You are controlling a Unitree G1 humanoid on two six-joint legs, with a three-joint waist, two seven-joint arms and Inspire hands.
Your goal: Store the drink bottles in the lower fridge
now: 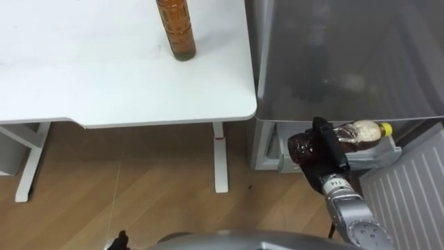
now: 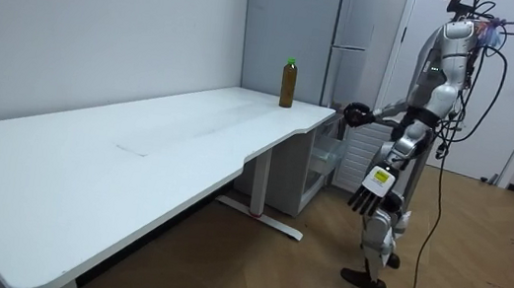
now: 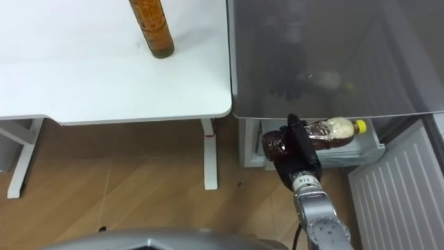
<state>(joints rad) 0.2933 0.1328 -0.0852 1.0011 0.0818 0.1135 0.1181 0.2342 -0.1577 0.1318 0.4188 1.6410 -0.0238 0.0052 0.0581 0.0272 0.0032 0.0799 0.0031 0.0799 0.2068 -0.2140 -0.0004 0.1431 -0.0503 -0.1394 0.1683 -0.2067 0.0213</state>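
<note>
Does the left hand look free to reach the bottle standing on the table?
Probably yes: the left hand hangs open at the robot's side, and the bottle stands near the edge of the table, nothing around it.

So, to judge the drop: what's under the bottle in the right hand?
A pale fridge tray shows beneath the bottle, gripped sideways by the right hand. Bottle and hand cover the tray's inside; the grey fridge top hides everything further back.
</note>
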